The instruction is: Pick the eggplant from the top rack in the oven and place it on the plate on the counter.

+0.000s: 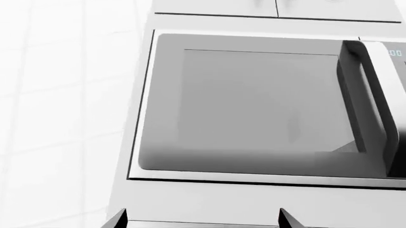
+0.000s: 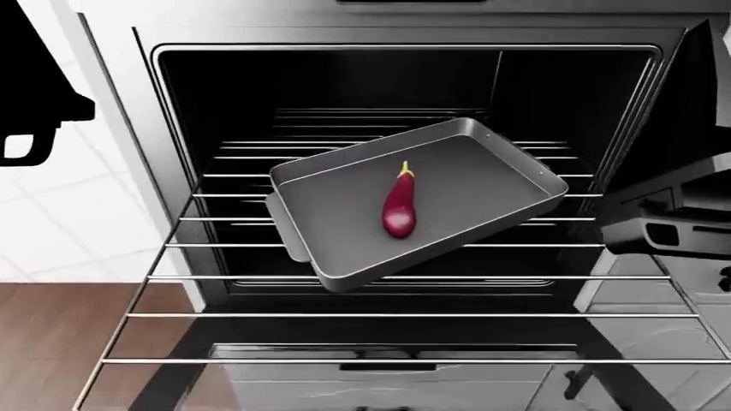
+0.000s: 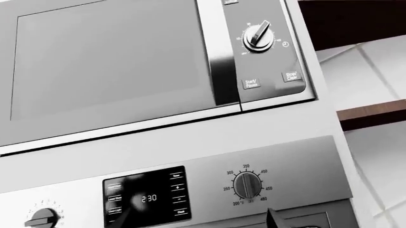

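Note:
The eggplant [image 2: 399, 205], glossy purple with a yellow-green stem, lies in the middle of a grey baking tray [image 2: 491, 167]. The tray sits askew on the top rack [image 2: 228, 246] of the open oven [image 2: 183, 94]. The rack's silvery bars reach out towards me. My left gripper [image 1: 203, 223] is open and empty, raised high and facing a microwave door. My right gripper [image 3: 197, 223] is open and empty too, facing the control panel above the oven. Both arms hang apart from the eggplant, at the two sides of the head view. The plate and the counter are out of view.
A built-in microwave [image 3: 108, 61] with a knob [image 3: 257, 35] sits over the oven's control panel [image 3: 146, 197]. My left arm [image 2: 34, 103] is a dark shape at the upper left, my right arm [image 2: 674, 214] by the oven's right edge. Wooden floor [image 2: 57, 342] lies at the lower left.

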Robot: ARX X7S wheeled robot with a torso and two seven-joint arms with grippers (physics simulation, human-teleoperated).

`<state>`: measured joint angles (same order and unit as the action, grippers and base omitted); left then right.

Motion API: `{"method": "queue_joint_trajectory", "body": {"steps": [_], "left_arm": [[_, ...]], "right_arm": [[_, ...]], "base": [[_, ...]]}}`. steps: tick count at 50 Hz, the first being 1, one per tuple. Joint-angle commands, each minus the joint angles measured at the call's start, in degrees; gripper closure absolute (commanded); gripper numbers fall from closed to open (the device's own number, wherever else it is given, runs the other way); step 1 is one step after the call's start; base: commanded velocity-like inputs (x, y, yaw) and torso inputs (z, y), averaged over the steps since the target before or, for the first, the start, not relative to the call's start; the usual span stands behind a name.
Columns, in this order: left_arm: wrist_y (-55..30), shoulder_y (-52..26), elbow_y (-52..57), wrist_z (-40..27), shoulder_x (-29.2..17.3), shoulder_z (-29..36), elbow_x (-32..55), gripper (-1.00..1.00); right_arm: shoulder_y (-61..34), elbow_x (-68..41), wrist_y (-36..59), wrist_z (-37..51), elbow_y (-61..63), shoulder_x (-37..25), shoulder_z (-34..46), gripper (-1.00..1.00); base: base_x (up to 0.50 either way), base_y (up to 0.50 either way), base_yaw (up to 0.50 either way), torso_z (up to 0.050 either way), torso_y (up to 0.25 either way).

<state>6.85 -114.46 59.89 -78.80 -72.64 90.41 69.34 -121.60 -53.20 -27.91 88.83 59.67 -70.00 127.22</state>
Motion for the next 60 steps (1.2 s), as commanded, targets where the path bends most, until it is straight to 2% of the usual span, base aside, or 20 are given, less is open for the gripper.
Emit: {"method": "queue_joint_trajectory", "body": {"steps": [1,8,20,22,23,34,36,41,44,52,60], "left_arm": [[1.4,-2.3,0.0,-0.5,0.2,3.7,-0.7,-1.00],[2.3,-4.5,0.0,-0.9,0.4,6.5,-1.1,-1.00],[3.3,-7.0,-0.1,-1.4,1.3,8.5,-1.6,-1.00],[-2.3,-13.0,0.1,-2.3,3.3,12.5,-2.6,-1.00],[1.7,-12.6,0.1,-1.7,2.8,13.9,-2.0,-1.00],[4.3,-17.2,0.0,-3.0,3.6,21.9,-3.4,-1.00],[8.5,-16.0,-0.1,-3.5,2.7,22.0,-4.3,-1.00],[8.7,-16.1,-0.2,-3.7,3.0,23.1,-4.8,-1.00],[9.1,-16.2,-0.2,-3.9,3.1,23.5,-5.2,-1.00],[10.5,-16.7,-0.2,-4.3,3.1,25.6,-6.4,-1.00],[11.7,-16.3,-0.2,-4.6,3.1,26.7,-7.4,-1.00]], "right_arm": [[0.6,0.7,-0.1,0.3,0.0,0.2,0.1,-1.00],[0.9,0.3,0.3,0.2,0.0,-0.1,-0.7,-1.00],[1.4,0.1,1.3,0.5,-0.1,0.4,-2.0,-1.00],[1.8,0.1,1.4,0.4,0.0,0.5,-2.3,-1.00],[2.1,0.2,1.5,0.5,-0.1,0.6,-2.4,-1.00],[4.2,0.8,1.9,0.2,-0.1,0.1,-3.8,-1.00],[4.2,0.6,2.1,0.1,-0.1,0.1,-4.0,-1.00],[4.2,-1.6,2.1,-1.5,-1.4,0.9,-4.3,-1.00],[4.7,-5.7,-0.1,-5.6,-4.7,2.9,-4.2,-1.00],[8.6,-21.7,-7.2,-18.4,-18.0,16.2,-5.6,-1.00],[12.5,-31.0,-9.2,-24.2,-25.0,25.1,-6.9,-1.00]], "base": [[0.50,-0.12,0.00,0.000,0.000],[0.32,-0.03,0.00,0.000,0.000],[0.00,0.00,0.00,0.000,0.000],[0.00,0.00,0.00,0.000,0.000],[0.00,0.00,0.00,0.000,-0.250],[0.00,0.00,0.00,0.000,-0.250],[0.00,0.00,0.00,0.000,-0.125],[0.00,0.00,0.00,0.000,0.000],[0.00,0.00,0.00,0.000,0.000],[0.00,0.00,0.00,0.000,0.000],[0.00,0.00,0.00,0.000,0.000]]}}
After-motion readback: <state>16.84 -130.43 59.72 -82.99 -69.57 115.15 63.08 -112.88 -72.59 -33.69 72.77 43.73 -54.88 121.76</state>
